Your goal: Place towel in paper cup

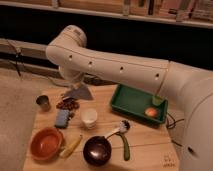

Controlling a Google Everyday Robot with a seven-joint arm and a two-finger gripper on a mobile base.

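One grey towel (80, 94) below gripper (74, 87), near paper cup (89, 118)

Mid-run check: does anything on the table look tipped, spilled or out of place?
Nothing stands out. The paper cup stands upright, the orange bowl and dark bowl sit level, and the fruit lies inside the green tray. The gripper hangs over the table's back left.
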